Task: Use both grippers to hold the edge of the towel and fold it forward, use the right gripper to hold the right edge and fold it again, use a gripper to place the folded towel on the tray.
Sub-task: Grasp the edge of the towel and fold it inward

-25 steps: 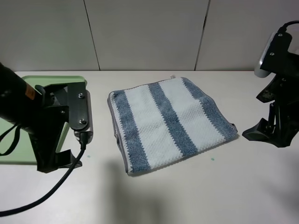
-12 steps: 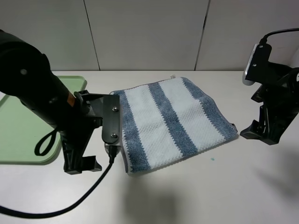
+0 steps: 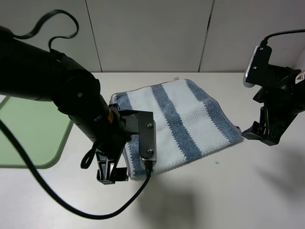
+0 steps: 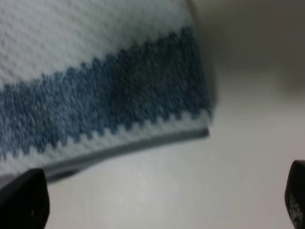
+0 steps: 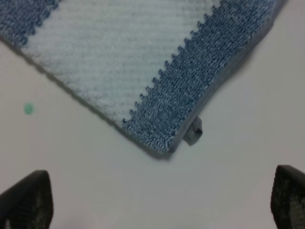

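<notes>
White table point(image 3: 224, 200) under grey wall panels fills the high view. The towel point(image 3: 181, 119) lies flat at its middle, stripes running away from the near side and slanting left. The tray point(image 3: 28, 138) sits well apart at the left. The left tool point(image 3: 128, 171) hangs over the towel's near left corner, jaws wide, holding nothing. The right tool point(image 3: 262, 136) stands just beside the near right corner, also spread and empty. The near edge therefore runs between the two tools, each nearest its own corner.

Left wrist view: the hem point(image 4: 133, 145) and its corner lie ahead of the dark fingertips point(image 4: 24, 200), within their span, though the picture is blurred.

Right wrist view: the corner with its loop point(image 5: 193, 131) lies ahead of the open jaws, not yet between them.

Against a second earlier, the left arm has swung from beside the tray across to the towel. The right tool has edged inward and the towel has not shifted
</notes>
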`<state>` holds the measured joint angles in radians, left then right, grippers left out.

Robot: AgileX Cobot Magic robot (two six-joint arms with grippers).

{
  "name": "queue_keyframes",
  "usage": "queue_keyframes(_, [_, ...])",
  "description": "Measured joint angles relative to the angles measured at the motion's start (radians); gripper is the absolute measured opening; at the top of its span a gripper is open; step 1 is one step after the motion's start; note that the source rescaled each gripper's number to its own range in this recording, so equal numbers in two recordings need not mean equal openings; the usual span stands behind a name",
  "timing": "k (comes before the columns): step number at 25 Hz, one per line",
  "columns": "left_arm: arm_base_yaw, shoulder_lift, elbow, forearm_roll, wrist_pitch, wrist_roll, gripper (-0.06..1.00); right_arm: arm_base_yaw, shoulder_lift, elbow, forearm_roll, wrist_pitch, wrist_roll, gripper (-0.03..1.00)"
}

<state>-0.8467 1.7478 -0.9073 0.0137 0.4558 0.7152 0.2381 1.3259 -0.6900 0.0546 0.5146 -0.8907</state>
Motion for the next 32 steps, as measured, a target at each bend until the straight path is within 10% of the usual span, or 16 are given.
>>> queue_keyframes(32, [-0.106, 0.160, -0.094, 0.026, -0.028, -0.007, 0.99, 0.000, 0.000, 0.000, -0.004, -0.022, 0.000, 1.00])
